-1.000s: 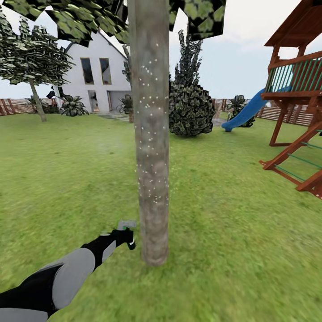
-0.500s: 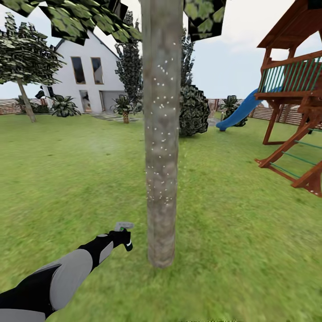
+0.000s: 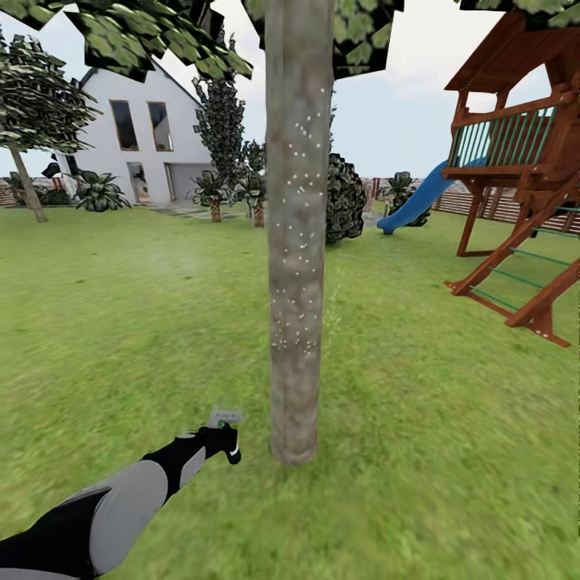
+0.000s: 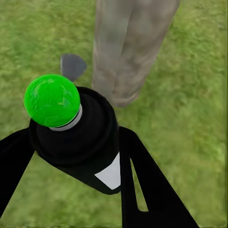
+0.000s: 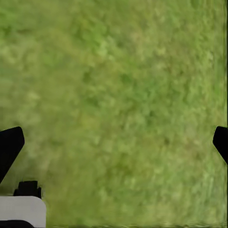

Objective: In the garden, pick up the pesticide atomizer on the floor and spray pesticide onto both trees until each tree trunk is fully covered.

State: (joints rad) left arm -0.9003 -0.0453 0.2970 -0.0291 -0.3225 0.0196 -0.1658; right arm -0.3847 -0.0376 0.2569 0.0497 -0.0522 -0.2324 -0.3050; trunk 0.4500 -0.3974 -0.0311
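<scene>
Atomizer (image 4: 76, 137) sits clamped between the left gripper's (image 4: 71, 166) jaws, its dark body filling the gap and a green cap facing the wrist camera, so the nozzle end points away toward the trunk (image 3: 300, 242). In the head view the left gripper (image 3: 221, 439) is held low, just beside the trunk's base, which suits reaching the bare bark near the ground. White pesticide specks (image 3: 302, 234) already dot the trunk's middle and upper stretch, while the lowest part looks unmarked; I judge this tree only partly covered. The right gripper's (image 5: 114, 137) jaws stand wide apart over bare grass (image 5: 118, 85), holding nothing. A second tree (image 3: 28, 105) stands well apart from the trunk, near the house (image 3: 141, 129); whether it has been sprayed cannot be told.
</scene>
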